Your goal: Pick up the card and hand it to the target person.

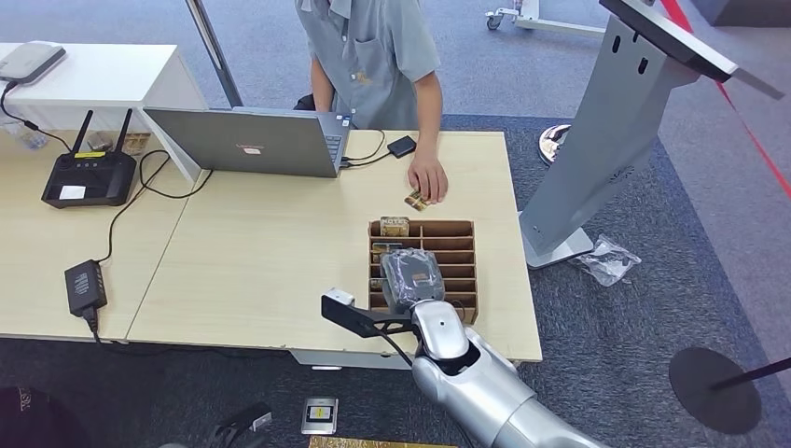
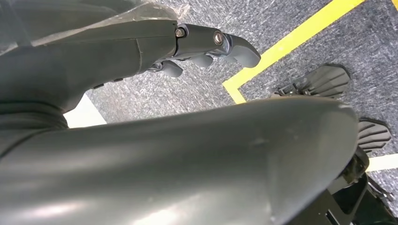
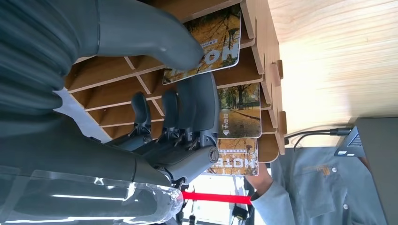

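The pick-up step is being carried out: a card [image 3: 206,44] standing in the wooden rack [image 1: 457,245] on the table [image 1: 270,271] is being pinched between the thumb and fingers of the right hand [image 3: 183,93], judging from the right wrist view. A straight lift out of the slot is being called for next, then a reach toward the person [image 1: 373,56] seated across. The right arm is being held forward over the rack, while the left hand [image 2: 206,47] is being hung empty, fingers loosely curled, above the floor.

Matt wooden rack [image 1: 456,245] holds glossy cards [image 3: 240,116] (table [image 1: 270,252] pale wood-grain laminate).

1. I see a grey laptop [image 1: 250,140] at 11 o'clock on the table [image 1: 261,261].
2. Black router [image 1: 89,175] at 10 o'clock.
3. Power adapter [image 1: 85,286] at 9 o'clock.
4. Grey stand [image 1: 606,149] at 2 o'clock.
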Motion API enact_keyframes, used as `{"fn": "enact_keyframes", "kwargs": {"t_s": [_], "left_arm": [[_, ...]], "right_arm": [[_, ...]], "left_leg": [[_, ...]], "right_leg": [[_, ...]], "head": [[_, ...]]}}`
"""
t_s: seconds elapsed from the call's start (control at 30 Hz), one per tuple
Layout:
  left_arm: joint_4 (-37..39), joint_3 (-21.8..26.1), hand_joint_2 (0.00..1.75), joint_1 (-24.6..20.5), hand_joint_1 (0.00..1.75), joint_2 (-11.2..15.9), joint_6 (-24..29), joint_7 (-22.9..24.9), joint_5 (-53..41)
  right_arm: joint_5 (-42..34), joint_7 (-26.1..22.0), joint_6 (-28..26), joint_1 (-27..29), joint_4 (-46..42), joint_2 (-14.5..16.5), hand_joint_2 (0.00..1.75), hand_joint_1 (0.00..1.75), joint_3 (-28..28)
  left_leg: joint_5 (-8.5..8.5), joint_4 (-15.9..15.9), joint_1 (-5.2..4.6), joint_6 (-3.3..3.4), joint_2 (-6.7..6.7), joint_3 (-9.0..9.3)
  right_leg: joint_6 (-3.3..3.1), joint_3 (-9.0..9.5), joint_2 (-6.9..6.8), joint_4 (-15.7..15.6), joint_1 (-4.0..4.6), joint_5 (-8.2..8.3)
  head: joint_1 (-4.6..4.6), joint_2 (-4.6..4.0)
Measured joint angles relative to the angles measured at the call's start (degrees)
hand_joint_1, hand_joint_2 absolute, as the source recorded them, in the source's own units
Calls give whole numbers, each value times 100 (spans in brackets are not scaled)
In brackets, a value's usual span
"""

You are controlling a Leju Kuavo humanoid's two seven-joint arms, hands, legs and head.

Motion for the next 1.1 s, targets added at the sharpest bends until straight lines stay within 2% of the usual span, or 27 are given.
{"fn": "enact_keyframes", "kwargs": {"t_s": [0.07, 0.23, 0.57, 0.83, 1.1], "left_arm": [[0, 0, 0, -2, 0, 0, 0, 0, -12], [0, 0, 0, -22, 0, -2, 0, 2, -30], [2, -1, 0, -49, 0, -7, 25, -41, -31], [10, -1, 0, 39, 0, -1, 81, -223, -22], [33, 0, 0, 72, 0, 2, 85, -286, -83]], "right_arm": [[9, 14, 0, 0, 0, -1, 175, 137, -1], [37, 59, -5, 1, -3, -9, 175, 173, -15], [104, -79, -166, 39, -321, -128, 175, 175, -187], [350, -704, -475, 83, -1557, -497, 175, 175, -431], [703, -666, -609, 95, -2665, -772, 175, 175, -747]], "left_leg": [[0, 0, 0, 0, 0, 0], [0, 0, 0, 0, 0, 1], [0, 1, 0, 0, 0, 1], [0, 1, -1, 0, 0, 1], [0, 1, -1, 0, -1, 2]], "right_leg": [[0, 0, 0, 0, 0, 0], [0, 0, 0, 0, 0, 0], [0, 0, 0, 0, 0, 1], [0, 0, 0, 0, -1, 0], [0, 0, 0, 0, -1, 1]], "head": [[-1, 0], [1, 0], [0, 0], [1, 0], [-1, 0]]}}
